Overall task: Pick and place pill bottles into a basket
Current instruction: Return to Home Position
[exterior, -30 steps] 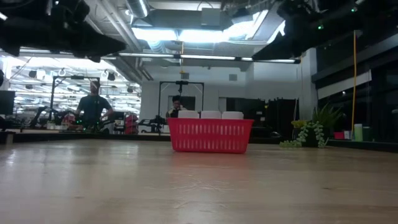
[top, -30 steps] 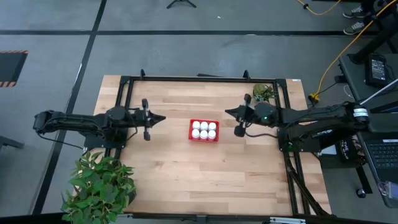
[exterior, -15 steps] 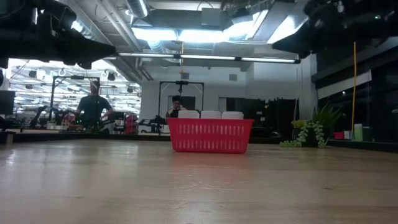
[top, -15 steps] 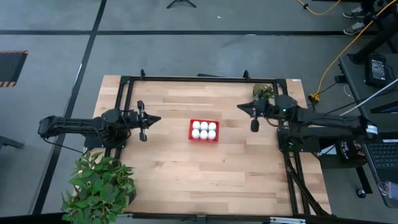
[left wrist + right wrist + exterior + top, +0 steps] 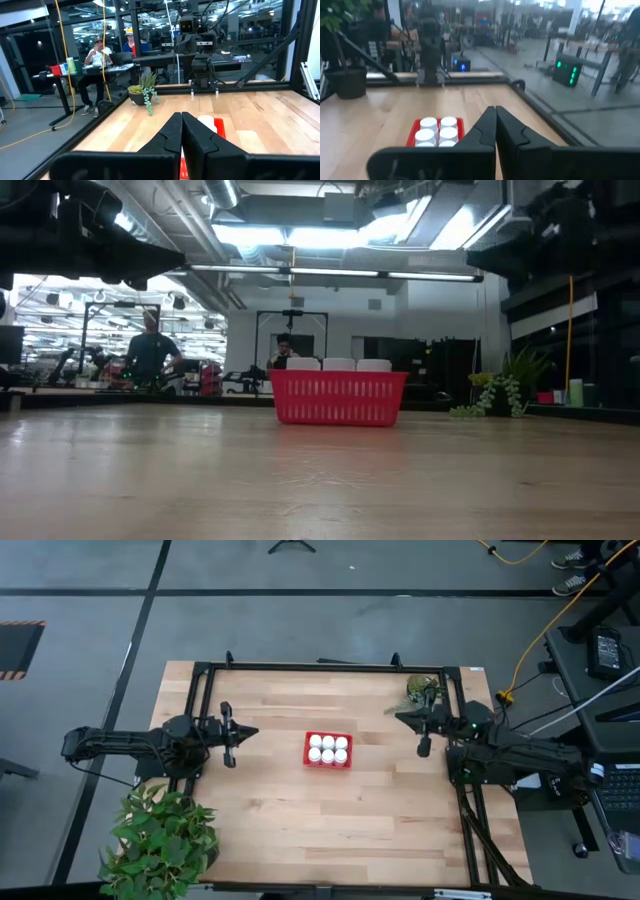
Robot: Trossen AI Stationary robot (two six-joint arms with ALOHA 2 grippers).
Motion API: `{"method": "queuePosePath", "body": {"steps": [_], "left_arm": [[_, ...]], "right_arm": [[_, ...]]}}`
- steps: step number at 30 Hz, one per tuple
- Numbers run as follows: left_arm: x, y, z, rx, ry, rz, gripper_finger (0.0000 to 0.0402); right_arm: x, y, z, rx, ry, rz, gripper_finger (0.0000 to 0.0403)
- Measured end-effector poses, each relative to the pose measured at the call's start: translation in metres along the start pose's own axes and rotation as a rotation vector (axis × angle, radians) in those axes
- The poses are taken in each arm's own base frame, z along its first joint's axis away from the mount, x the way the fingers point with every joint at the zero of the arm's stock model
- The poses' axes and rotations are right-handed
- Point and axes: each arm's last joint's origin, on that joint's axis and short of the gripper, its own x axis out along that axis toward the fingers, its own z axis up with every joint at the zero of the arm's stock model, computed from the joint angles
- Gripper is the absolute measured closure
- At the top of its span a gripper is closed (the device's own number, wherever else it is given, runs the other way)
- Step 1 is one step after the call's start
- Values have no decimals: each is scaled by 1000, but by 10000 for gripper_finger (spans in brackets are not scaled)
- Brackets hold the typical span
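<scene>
The red basket (image 5: 328,750) stands on the middle of the wooden table, on its base, with several white pill bottles (image 5: 328,748) upright inside it. In the low view the basket (image 5: 338,398) shows the bottle caps (image 5: 339,365) above its rim. My left gripper (image 5: 252,731) is shut and empty, high over the table's left side, pointing toward the basket. My right gripper (image 5: 392,711) is shut and empty, high near the table's far right, pointing toward the basket. The right wrist view shows the basket (image 5: 436,132) behind the shut fingers (image 5: 492,125); the left wrist view shows it (image 5: 212,125) too.
A small potted plant (image 5: 424,690) stands at the table's far right corner. A large leafy plant (image 5: 160,835) stands on the near left corner. A black frame (image 5: 330,667) runs along the far edge and sides. People show in the room beyond (image 5: 150,355).
My right gripper has drawn back from the basket toward the table's right edge and a little toward the far edge. My left gripper has drawn back a little toward the table's left edge. The basket and bottles have stayed still.
</scene>
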Motion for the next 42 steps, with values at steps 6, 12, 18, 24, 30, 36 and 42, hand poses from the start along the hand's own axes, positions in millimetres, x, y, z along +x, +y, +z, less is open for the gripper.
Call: {"method": "queuePosePath", "body": {"steps": [6, 12, 18, 24, 30, 36, 42], "left_arm": [[0, 0, -4, 6, 38, 7, 397], [0, 0, -4, 8, 47, 20, 399], [0, 2, -5, 9, 53, 86, 398], [0, 2, -4, 7, 44, 83, 397], [0, 1, -4, -19, 43, 56, 400], [0, 1, -4, -131, 40, 55, 395], [0, 1, -4, -115, 41, 54, 395]], "right_arm": [[-10, 2, -10, -15, -138, -9, 402], [-10, 3, -25, 41, -98, -3, 402], [-10, 5, -35, 37, -96, 5, 400], [-11, 7, -36, 29, -117, 22, 393], [-10, 7, -38, 43, -98, 23, 392], [-10, 7, -39, 47, -89, 24, 392], [-10, 7, -40, 51, -76, 24, 391]]}}
